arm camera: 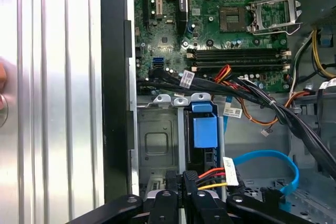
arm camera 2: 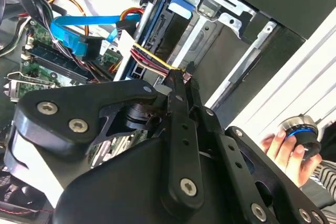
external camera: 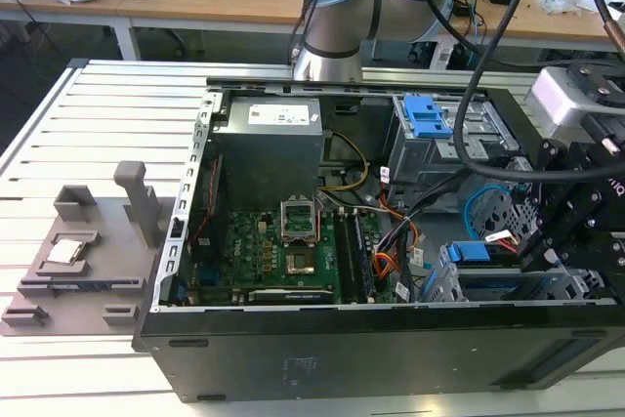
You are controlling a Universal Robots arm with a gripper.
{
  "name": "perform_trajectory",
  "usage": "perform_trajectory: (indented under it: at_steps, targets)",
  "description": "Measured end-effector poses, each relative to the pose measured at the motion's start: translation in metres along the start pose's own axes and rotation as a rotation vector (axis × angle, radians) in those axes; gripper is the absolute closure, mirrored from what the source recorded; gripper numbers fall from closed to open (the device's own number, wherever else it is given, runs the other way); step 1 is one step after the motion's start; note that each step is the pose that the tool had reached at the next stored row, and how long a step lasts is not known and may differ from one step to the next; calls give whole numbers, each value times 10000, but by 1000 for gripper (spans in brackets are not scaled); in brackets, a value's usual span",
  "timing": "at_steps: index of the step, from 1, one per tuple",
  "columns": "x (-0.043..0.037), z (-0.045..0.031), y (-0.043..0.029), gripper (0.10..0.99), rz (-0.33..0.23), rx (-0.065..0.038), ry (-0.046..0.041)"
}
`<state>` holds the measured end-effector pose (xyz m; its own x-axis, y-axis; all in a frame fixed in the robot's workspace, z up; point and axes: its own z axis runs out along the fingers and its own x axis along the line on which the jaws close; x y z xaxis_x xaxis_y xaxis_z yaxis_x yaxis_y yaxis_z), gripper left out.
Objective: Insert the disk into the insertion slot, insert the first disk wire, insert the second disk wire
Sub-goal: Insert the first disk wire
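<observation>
While the disk sits upright in the slot of the silver cage, its blue carrier facing the motherboard, the pincer hangs at the disk's opposite end, just beside it. The pincer's fingers are pressed together on the black plug of a red, orange and yellow wire. Whether the plug touches the disk cannot be told. A blue cable loops nearby.

In the second wrist view the black linkage of the end effector covers part of the disk and of a hand; the picture's edge crops the linkage.
</observation>
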<state>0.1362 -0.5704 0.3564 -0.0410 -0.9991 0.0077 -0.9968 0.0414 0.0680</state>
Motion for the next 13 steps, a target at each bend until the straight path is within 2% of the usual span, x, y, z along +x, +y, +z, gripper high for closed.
perform_trajectory:
  at_steps: [13]
  targets:
    - [2,95,-19,925,-1,0,0]
